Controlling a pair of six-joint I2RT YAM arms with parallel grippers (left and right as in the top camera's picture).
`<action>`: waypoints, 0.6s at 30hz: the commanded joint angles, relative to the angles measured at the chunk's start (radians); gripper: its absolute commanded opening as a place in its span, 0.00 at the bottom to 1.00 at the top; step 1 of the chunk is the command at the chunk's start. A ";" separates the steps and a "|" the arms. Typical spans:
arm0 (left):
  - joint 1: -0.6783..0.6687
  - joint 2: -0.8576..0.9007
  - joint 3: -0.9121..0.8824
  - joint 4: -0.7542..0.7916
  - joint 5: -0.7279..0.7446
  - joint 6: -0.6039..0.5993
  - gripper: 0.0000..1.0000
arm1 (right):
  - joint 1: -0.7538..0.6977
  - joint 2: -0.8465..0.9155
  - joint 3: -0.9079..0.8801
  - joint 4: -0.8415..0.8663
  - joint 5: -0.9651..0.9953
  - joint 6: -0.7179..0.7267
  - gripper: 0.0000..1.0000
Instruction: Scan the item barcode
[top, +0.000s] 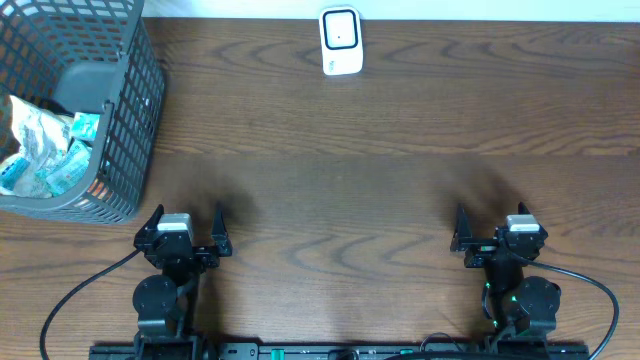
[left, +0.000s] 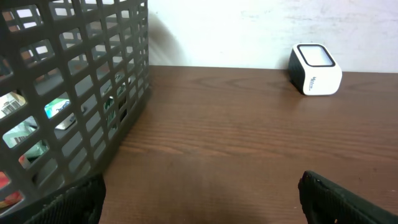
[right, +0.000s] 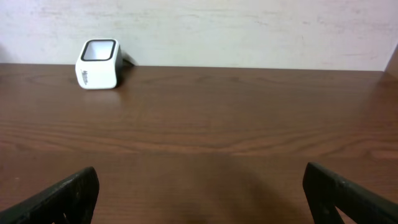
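Note:
The white barcode scanner (top: 340, 42) stands at the table's far edge, its dark-framed pale window facing up; it also shows in the left wrist view (left: 315, 68) and the right wrist view (right: 98, 64). Several packaged items (top: 45, 150) lie inside the grey mesh basket (top: 140, 130) at the far left, and I glimpse them through its mesh (left: 59, 107). My left gripper (top: 188, 212) rests open near the front edge, just in front of the basket, with nothing between its fingers (left: 199, 193). My right gripper (top: 492, 218) stands open and empty at the front right (right: 199, 186).
The basket wall (left: 74, 93) rises close on the left of my left gripper. Brown wooden table (top: 340, 170) stretches between the grippers and the scanner. A pale wall (right: 249, 31) runs along the table's far edge.

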 joint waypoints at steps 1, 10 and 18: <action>0.004 0.000 -0.028 -0.016 -0.005 0.014 0.98 | -0.005 0.000 -0.001 -0.004 0.001 0.010 0.99; -0.003 0.000 -0.027 0.094 0.354 -0.205 0.97 | -0.005 0.000 -0.001 -0.004 0.001 0.010 0.99; -0.002 0.000 -0.027 0.119 0.783 -0.504 0.97 | -0.005 0.000 -0.001 -0.004 0.001 0.010 0.99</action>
